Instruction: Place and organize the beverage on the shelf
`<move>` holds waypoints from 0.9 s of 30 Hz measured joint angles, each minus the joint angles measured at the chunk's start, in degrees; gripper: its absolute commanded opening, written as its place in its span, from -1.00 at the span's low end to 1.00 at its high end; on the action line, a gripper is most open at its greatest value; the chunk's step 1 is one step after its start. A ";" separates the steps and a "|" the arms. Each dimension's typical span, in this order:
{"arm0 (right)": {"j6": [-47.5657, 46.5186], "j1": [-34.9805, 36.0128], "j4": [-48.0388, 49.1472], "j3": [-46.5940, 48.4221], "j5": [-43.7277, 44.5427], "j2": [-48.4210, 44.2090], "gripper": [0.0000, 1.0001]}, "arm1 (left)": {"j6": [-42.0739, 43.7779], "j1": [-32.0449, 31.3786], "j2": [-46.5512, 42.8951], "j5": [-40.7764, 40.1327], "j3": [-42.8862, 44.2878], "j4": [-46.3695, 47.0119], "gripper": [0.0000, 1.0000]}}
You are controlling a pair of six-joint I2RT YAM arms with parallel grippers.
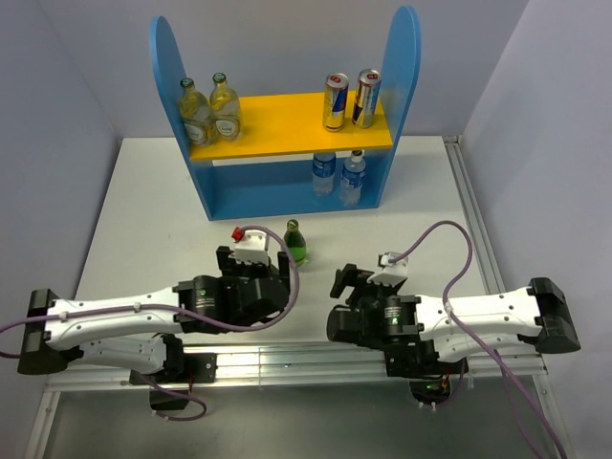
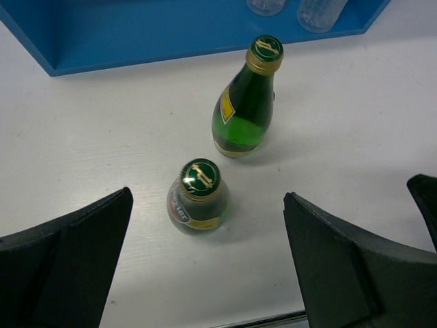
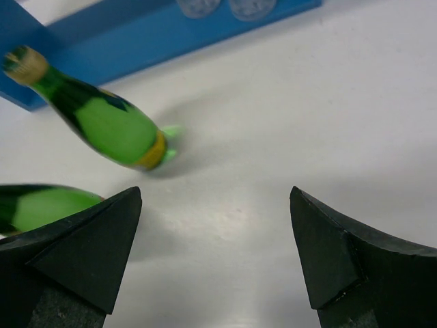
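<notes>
The blue shelf with a yellow-orange upper board stands at the back. The board holds two yellow glass bottles and two cans; the blue base holds two water bottles. Two green bottles stand on the table in the left wrist view, one near and one farther. Only the farther bottle shows from above. My left gripper is open, its fingers either side of the near bottle and not touching it. My right gripper is open and empty; the green bottles lie to its left.
The shelf's blue base runs behind the green bottles, and also shows in the right wrist view. The two arms lie side by side near the front rail. Grey walls close in both sides.
</notes>
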 measured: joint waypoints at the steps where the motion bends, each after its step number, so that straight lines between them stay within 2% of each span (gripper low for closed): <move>1: 4.07 1.31 -4.07 0.00 0.07 0.83 0.93 | -0.52 -0.17 1.27 0.02 -0.04 0.63 0.99; 5: 16.92 5.62 -17.55 0.04 0.11 4.96 0.94 | -3.19 -0.66 5.22 0.00 -1.81 3.32 0.99; 9: 22.45 8.63 -23.17 0.09 0.17 6.99 0.94 | -6.19 -0.68 8.63 0.20 -5.66 5.35 0.99; 20: 26.10 10.62 -26.69 -0.83 -0.24 5.38 0.94 | -9.70 -0.20 17.81 -0.07 -11.78 13.64 0.99; 27: 26.32 11.80 -26.93 -1.11 -0.90 5.29 0.94 | -11.34 3.30 26.36 -1.38 -15.04 22.10 0.99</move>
